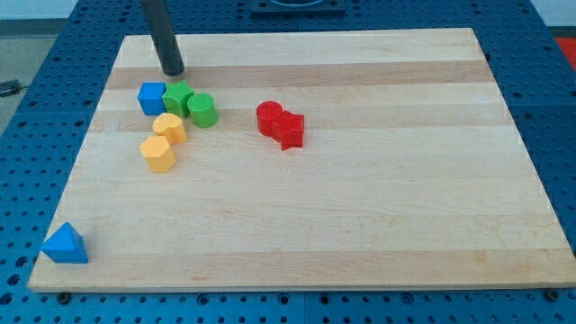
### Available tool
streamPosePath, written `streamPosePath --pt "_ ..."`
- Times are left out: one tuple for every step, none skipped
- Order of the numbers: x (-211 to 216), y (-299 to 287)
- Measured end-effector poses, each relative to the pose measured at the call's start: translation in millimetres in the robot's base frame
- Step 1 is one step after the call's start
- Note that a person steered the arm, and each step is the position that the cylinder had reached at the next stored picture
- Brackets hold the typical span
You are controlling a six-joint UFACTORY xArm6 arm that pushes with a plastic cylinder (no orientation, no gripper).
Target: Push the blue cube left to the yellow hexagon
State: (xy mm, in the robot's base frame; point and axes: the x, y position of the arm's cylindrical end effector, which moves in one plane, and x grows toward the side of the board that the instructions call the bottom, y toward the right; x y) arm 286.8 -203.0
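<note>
The blue cube sits near the view's top left, touching a green block on its right. The yellow hexagon lies below it, with a second yellow block between them, just below the green block. My tip rests on the board just above and slightly right of the blue cube, apart from it.
A green cylinder stands right of the green block. Two red blocks touch near the middle. A blue triangular block sits at the bottom left corner of the wooden board.
</note>
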Motion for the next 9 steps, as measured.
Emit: streamPosePath --pt "29 -12" --pt "57 0" --pt "72 6" --pt "90 6" --pt "109 -5" --pt "126 -29" --pt "127 -47" --pt "134 -59" --pt "147 -62"
